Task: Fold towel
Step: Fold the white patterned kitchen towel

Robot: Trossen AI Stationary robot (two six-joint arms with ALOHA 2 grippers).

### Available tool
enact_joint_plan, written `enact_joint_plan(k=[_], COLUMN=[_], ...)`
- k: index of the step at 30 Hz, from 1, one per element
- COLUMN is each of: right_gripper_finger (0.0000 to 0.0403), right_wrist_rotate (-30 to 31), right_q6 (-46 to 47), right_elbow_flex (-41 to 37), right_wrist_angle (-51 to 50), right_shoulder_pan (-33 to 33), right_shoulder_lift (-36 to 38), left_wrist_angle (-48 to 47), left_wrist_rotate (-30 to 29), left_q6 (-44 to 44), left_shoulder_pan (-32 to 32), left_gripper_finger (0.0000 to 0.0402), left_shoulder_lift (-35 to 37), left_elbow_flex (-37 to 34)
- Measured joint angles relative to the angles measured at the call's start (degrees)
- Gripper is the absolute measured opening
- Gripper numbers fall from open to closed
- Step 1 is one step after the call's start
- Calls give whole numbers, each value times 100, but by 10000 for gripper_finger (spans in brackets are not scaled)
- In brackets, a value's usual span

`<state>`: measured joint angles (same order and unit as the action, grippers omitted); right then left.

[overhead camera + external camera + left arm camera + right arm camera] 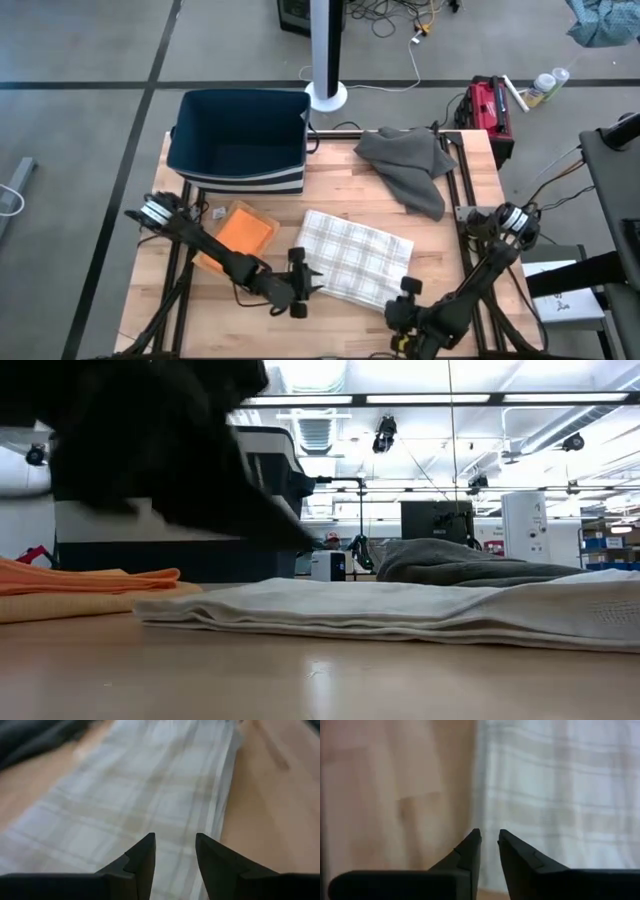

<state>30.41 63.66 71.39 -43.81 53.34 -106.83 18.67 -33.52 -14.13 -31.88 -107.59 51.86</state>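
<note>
Hovering over plaid towel [355, 257], left gripper [312, 279] jaws apart, right gripper [410, 287] jaws slightly parted, both empty

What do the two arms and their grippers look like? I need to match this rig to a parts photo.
Both arms are dark, near black, built of slim links with bulkier joints. A silver-ringed round joint sits near each base, and thin dark cables trail beside it. The left gripper and right gripper end in boxy black heads. Their fingers are matte black wedges tapering to pointed tips, with a small step on the inner face.
</note>
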Motion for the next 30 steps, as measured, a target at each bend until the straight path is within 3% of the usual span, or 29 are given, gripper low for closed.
enact_joint_plan(k=[8, 16, 20, 27, 30], right_gripper_finger=[115, 139, 142, 123, 108], right_wrist_rotate=[118, 52, 68, -89, -243], right_q6=[-687, -472, -446, -367, 20], right_elbow_flex=[325, 311, 313, 323, 324], right_wrist_angle=[36, -898, -685, 678, 407], right_shoulder_pan=[322, 373, 368, 380, 324], right_shoulder_lift=[-109, -260, -249, -495, -667], left_wrist_angle=[-107, -574, -579, -491, -478], left_wrist_rotate=[92, 131, 147, 162, 164], left_q6=[-506, -562, -601, -653, -647], left_shoulder_pan=[180, 179, 177, 170, 170], left_gripper_finger=[142, 142, 133, 126, 129], left_shoulder_lift=[-713, -643, -645, -652, -654], left_elbow_flex=[27, 31, 24, 8, 4])
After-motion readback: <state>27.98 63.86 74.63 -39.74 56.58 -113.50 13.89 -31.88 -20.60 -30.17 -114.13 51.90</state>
